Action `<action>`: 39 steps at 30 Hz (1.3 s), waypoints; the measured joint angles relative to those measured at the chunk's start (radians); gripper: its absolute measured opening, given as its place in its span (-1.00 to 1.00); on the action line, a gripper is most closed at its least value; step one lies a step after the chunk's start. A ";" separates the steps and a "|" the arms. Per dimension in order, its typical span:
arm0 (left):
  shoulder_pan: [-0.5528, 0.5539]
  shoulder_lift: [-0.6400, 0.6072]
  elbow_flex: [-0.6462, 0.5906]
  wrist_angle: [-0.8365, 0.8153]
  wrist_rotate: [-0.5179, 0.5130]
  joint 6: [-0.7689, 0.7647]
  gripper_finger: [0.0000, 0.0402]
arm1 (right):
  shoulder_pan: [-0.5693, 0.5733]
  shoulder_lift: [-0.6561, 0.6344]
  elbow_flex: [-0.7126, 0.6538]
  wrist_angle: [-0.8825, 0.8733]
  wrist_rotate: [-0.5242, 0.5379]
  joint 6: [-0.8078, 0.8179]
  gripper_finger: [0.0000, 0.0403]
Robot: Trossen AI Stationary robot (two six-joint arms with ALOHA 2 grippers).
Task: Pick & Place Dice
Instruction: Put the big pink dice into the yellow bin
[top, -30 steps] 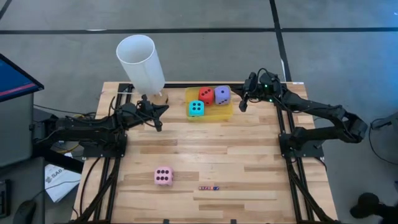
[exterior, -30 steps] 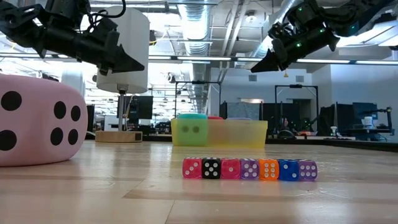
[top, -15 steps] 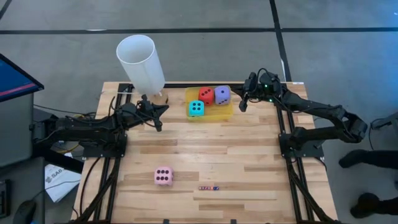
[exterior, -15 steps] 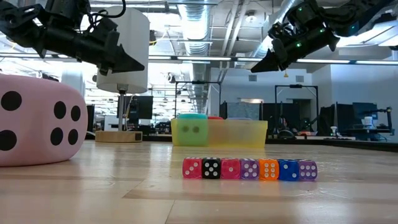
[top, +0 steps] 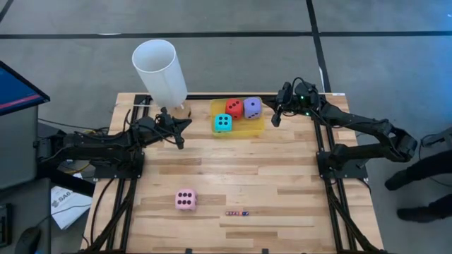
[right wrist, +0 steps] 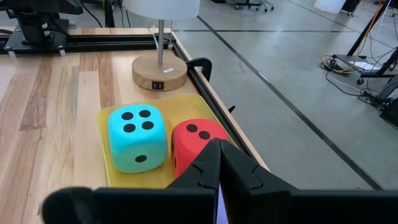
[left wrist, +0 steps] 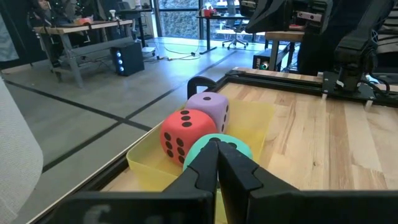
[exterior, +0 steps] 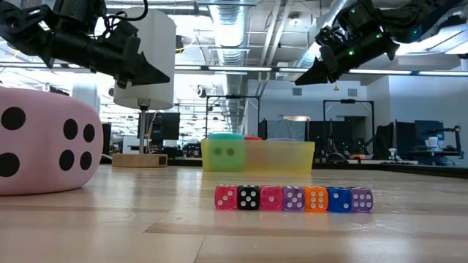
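Three dice sit in a yellow tray (top: 244, 128) at the table's far middle: red (top: 234, 108), purple (top: 252, 107) and cyan (top: 222, 123). The pink die (top: 185, 200) rests alone on the wood nearer the front edge, large at the left of the low view (exterior: 44, 150). My left gripper (top: 179, 140) hangs shut in the air left of the tray, pointing toward it. My right gripper (top: 275, 118) hangs shut just right of the tray. In the left wrist view the shut fingers (left wrist: 217, 158) partly cover the cyan die (left wrist: 231, 147).
A row of tiny dice (top: 237, 212) lies near the front edge, right of the pink die. A lamp with a white shade (top: 159, 70) and a round wooden base (right wrist: 159, 73) stands at the far left, beside the tray. A person's legs (top: 424, 176) show beyond the table's right side.
Both arms have kept still and no die has moved. A person's legs have come into the high view beyond the table's right edge.
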 joint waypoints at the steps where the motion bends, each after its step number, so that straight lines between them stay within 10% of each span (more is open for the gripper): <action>1: 0.000 0.000 0.000 0.000 0.000 0.000 -0.99 | 0.000 0.000 0.000 0.000 0.000 0.000 -1.00; 39: 0.000 0.000 0.000 0.000 0.000 0.000 -0.99 | 0.000 0.000 0.000 -0.017 0.000 0.000 -1.00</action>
